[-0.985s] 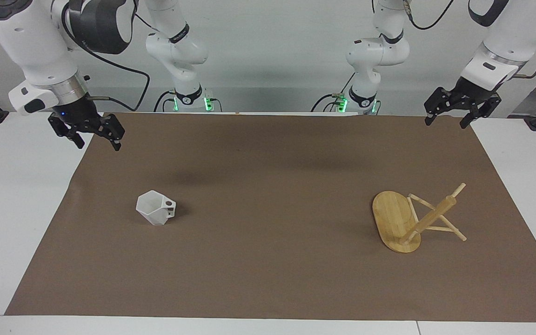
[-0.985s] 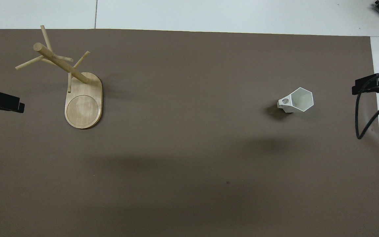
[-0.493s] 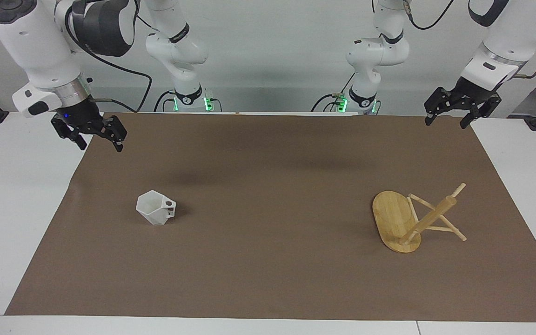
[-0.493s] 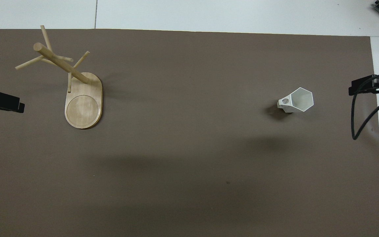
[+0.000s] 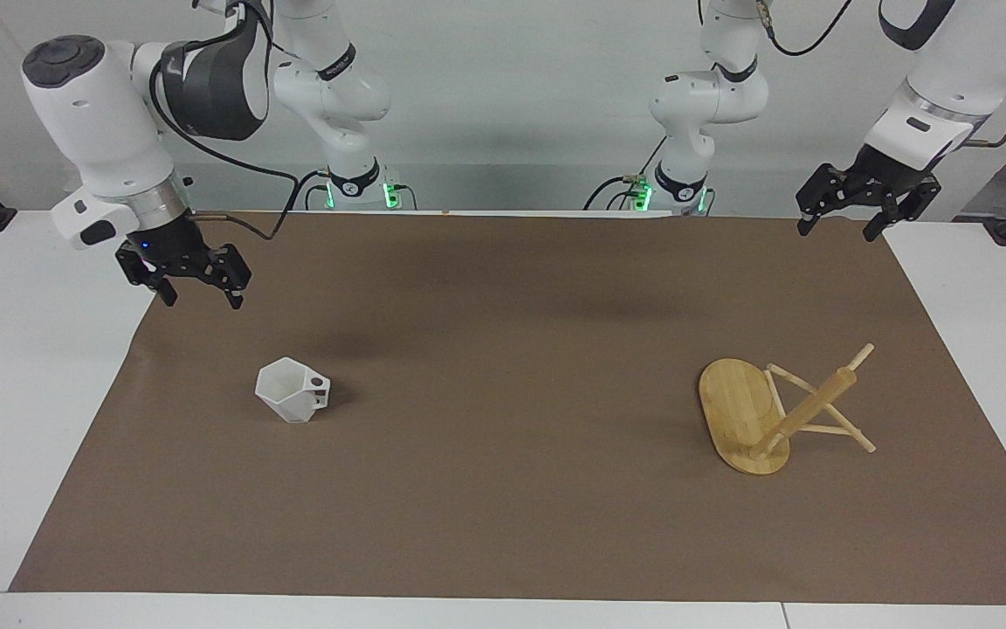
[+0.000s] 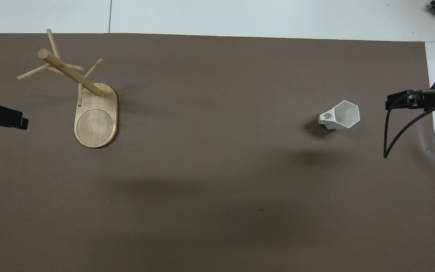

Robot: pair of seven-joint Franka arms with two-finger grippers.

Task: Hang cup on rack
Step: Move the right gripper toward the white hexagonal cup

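The cup [image 5: 293,402], a white faceted mug, stands upright on the brown mat toward the right arm's end, its handle turned toward the left arm's end; from above its mouth shows open [image 6: 341,115]. The rack [image 5: 752,415], a bamboo mug tree, stands on its oval base [image 6: 96,126] toward the left arm's end with bare pegs. My right gripper [image 5: 201,301] hangs open and empty over the mat's edge, apart from the cup, and shows from above [image 6: 406,101]. My left gripper [image 5: 837,232] waits open over the mat's edge at its own end.
A brown mat [image 5: 503,349] covers most of the white table [image 5: 23,367]. A black cable [image 6: 395,132] loops down from the right wrist. The arms' bases [image 5: 361,188] stand at the table's robot end.
My right gripper has come down and moved in over the mat, closer to the cup. The left arm, the cup and the rack have not moved.
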